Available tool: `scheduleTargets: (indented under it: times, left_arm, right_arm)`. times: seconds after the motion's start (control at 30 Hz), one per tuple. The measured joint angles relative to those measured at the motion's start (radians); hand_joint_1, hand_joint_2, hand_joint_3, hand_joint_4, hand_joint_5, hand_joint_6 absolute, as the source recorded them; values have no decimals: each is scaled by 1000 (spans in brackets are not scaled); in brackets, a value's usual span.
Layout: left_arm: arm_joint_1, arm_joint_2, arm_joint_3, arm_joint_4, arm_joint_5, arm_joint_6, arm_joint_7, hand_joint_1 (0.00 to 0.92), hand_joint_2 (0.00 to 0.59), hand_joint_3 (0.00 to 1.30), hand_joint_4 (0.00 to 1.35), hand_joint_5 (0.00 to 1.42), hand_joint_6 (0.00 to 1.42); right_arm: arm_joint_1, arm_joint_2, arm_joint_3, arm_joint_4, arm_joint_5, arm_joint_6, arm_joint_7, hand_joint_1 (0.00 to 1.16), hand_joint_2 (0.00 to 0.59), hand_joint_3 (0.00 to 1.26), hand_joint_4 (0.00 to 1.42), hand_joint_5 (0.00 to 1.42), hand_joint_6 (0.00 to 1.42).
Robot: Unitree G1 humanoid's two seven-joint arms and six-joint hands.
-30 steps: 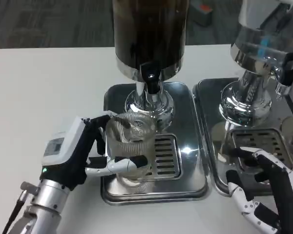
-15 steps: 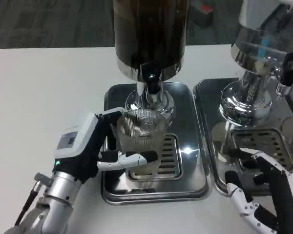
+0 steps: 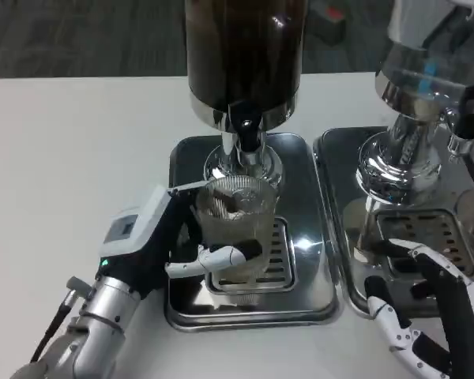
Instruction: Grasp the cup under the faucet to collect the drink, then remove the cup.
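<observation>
We see our left hand (image 3: 162,245) gripping the ribbed cup (image 3: 235,225) just below the faucet (image 3: 246,134); our right hand (image 3: 434,316), fingers spread, holds nothing.

Cup moved right, toward under the faucet
Left hand (image 3: 154,245) carried the ribbed cup (image 3: 235,225) rightward over the drip tray (image 3: 300,296), nearer the faucet (image 3: 246,126); forearm swung in too

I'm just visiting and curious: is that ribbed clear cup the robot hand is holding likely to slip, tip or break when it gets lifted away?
The cup looks like rigid clear glass or plastic, so probably stiff, possibly breakable. Its ribbed wall should help the left robot hand keep hold. It is tall and narrow, standing on the slotted drip tray, so a sideways nudge could tip it.
</observation>
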Motion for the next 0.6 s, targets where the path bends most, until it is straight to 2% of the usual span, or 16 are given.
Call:
scheduleTargets:
  times: [0.17,0.4,0.6]
  left_arm:
    - [2,0,0,0,-15,-2,-19,173,54,551,689,863,1203]
    - [11,1,0,-14,-15,-7,-19,145,48,422,641,824,1153]
    - [21,11,0,-45,-10,-9,-16,121,45,392,532,705,990]
  right_arm:
    - [0,0,0,0,0,0,0,389,407,415,333,372,539]
    - [-7,0,0,0,0,0,0,395,409,419,337,379,539]
    - [-14,0,0,3,0,0,0,402,414,419,337,381,539]
